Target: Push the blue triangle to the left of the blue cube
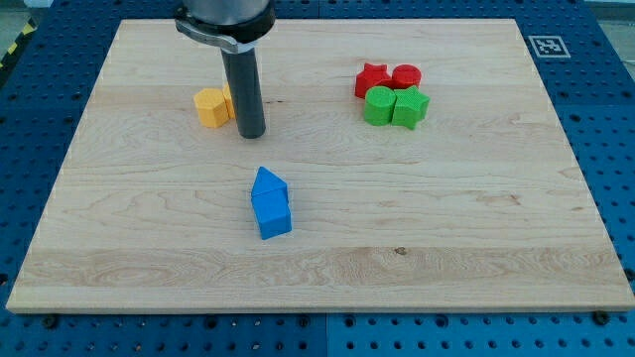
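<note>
Behind the rod, a yellow block (211,106) sits partly hidden; the fingerless tip (252,134) stands low behind the touching blue triangle (267,183) and blue cube (272,214); corner marker (545,45) unreadable

The board (327,248) was pale wood with a visible grain running across it and a smooth, matt finish; a few small dark knots showed. Around it lay a blue surface (605,119), matt, perforated with rows of small holes. The rod (243,89) looked like dark metal or plastic, smooth with a faint sheen, under a glossier black collar (225,20). The blue triangle (268,183), blue cube (272,215), 2 yellow blocks (210,106), 2 red blocks (387,77) and 2 green blocks (395,106) looked like smooth, matt plastic in solid colours.
</note>
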